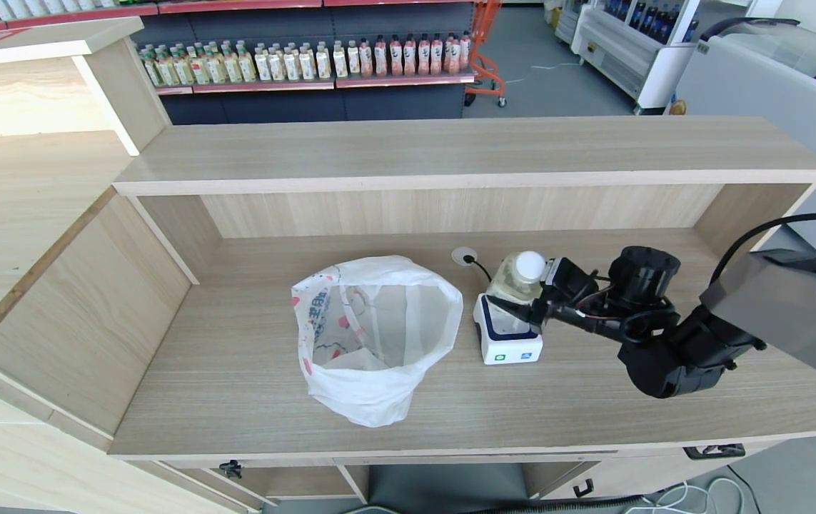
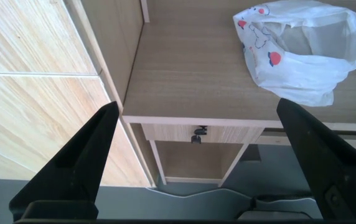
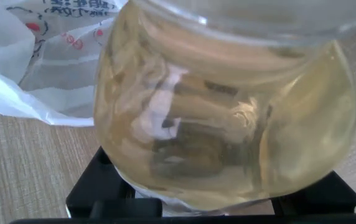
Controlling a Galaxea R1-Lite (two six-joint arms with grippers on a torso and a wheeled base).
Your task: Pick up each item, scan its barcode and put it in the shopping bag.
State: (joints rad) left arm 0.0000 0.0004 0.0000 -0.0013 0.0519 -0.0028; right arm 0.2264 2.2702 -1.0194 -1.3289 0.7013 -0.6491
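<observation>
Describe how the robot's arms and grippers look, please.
The right arm is black, with rounded joint housings, a cylindrical motor, thin red wires at the wrist and a thick black cable arching to a grey angular shell. The left gripper has two flat, black, tapering fingers.

Surface: light wood-grain counter (image 1: 236,385), recessed, with a raised ledge along the far side and a side wall at each end.

Items resting on it:
1. Scanner (image 1: 511,346), white box with a dark top, directly below the right gripper (image 1: 518,300).
2. Bag (image 1: 372,385), white plastic (printed, mouth standing open), just left of the gripper and beside the scanner.
3. Black cable (image 1: 480,270), running from behind the scanner to a round grommet (image 1: 464,255), beyond the gripper and slightly left.
</observation>
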